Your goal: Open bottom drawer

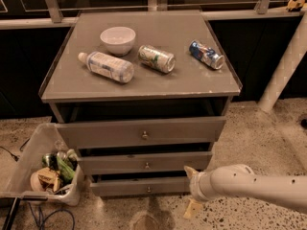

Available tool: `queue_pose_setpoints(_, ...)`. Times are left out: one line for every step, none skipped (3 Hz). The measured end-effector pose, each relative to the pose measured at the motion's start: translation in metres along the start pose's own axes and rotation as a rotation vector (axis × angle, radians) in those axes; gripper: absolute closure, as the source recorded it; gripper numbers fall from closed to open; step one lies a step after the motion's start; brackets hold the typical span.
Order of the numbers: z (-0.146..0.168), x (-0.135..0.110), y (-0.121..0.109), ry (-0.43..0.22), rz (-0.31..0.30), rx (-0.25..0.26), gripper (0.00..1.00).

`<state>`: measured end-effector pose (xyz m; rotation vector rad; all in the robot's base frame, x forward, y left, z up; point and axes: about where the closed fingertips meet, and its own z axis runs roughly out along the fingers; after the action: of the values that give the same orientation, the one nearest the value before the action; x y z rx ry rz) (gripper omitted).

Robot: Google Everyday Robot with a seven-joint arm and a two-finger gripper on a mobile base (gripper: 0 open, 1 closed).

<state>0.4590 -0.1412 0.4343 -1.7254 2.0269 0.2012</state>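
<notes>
The grey cabinet [139, 87] has three drawers. The bottom drawer [120, 188] is the lowest, slim grey front with a small brass knob [148, 189]. The mid-sized drawer [144, 163] and the tall top drawer [141, 132] sit above it. My gripper [190, 191] is low, at the right end of the bottom drawer front, just above the floor. Its two cream fingers [191, 172] are spread apart, one above the other, and hold nothing. It is to the right of the knob and does not touch it.
On the cabinet top lie a white bowl [117, 40], a plastic bottle [106, 66], a green can [157, 58] and a blue can [206, 54]. A clear bin of trash [45, 169] stands on the floor to the left. A white post [285, 63] stands at the right.
</notes>
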Motion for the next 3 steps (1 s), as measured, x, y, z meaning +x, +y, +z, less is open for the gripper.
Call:
queue_pose_setpoints(0.03, 0.013, -0.004, -0.099, 0.017, 0.023, 0.0)
queue_pose_setpoints(0.059, 0.038, -0.004, -0.161, 0.022, 0.051, 0.0)
queue_pose_setpoints(0.091, 0.057, -0.002, -0.185, 0.02, 0.052, 0.0)
